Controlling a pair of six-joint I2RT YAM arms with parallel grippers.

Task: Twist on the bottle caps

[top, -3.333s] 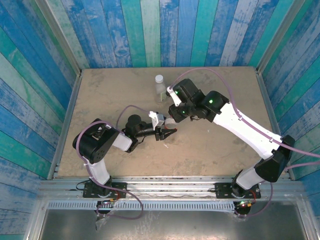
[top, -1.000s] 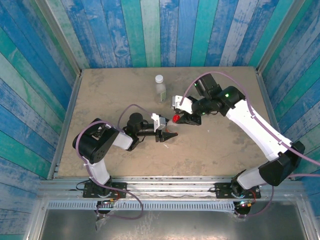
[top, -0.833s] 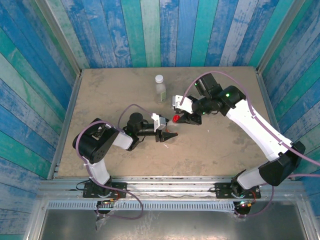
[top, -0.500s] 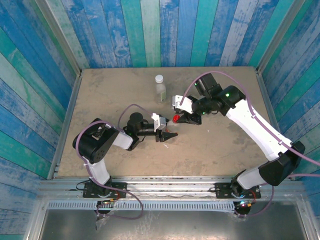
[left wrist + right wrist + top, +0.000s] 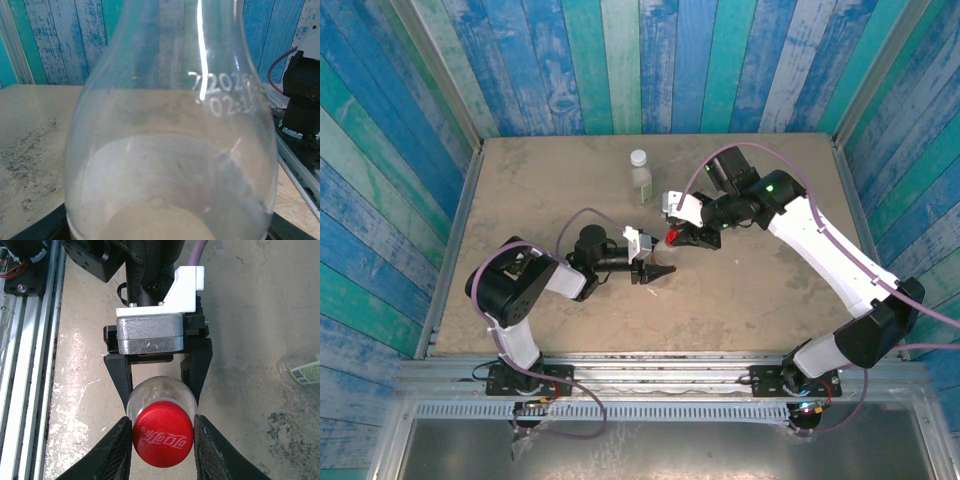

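Weathered blue and green wooden plank walls close in the left, far and right sides of a worn beige tabletop. The white right arm reaches from the near right corner across to the middle of the table. The shorter black and white left arm stretches rightward from the near left, and the two meet near the centre.

The left gripper has its black fingers closed against either side of a small clear plastic bottle. The bottle is clamped there, its neck pointing toward the right arm. In the left wrist view its rounded clear shoulder, with printed white digits on it, stands right before the lens. The label on this bottle cannot be made out.

The right gripper faces that neck. Its two fingers press on opposite sides of a red round plastic screw cap with white lettering, clamped on it. The cap sits over the bottle's mouth; how far it is threaded cannot be told.

A second clear bottle with a green-white label stands upright at the far middle of the table, well apart from both grippers. A small white round cap is on its neck.
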